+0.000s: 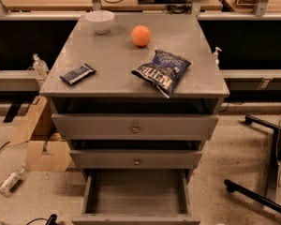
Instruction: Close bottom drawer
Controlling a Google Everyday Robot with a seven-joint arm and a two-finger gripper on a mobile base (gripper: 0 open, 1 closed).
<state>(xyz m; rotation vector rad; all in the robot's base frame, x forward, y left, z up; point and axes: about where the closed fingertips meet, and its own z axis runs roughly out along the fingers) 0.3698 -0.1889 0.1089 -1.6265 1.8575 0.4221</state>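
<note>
The bottom drawer (136,193) of the grey cabinet is pulled far out toward me. Its long flat tray is empty. Its low front panel (136,219) lies at the bottom edge of the view, and its knob is cut off. The two taller drawer fronts above, the middle one (136,159) and the top one (135,126), each show a small round knob and stand slightly out from the frame. My gripper is not in view.
On the cabinet top (107,60) lie a white bowl (99,20), an orange (141,35), a blue chip bag (163,71) and a dark snack bar (77,74). Cardboard (42,144) and a bottle (10,181) lie on the floor at left. Black chair legs (262,191) stand at right.
</note>
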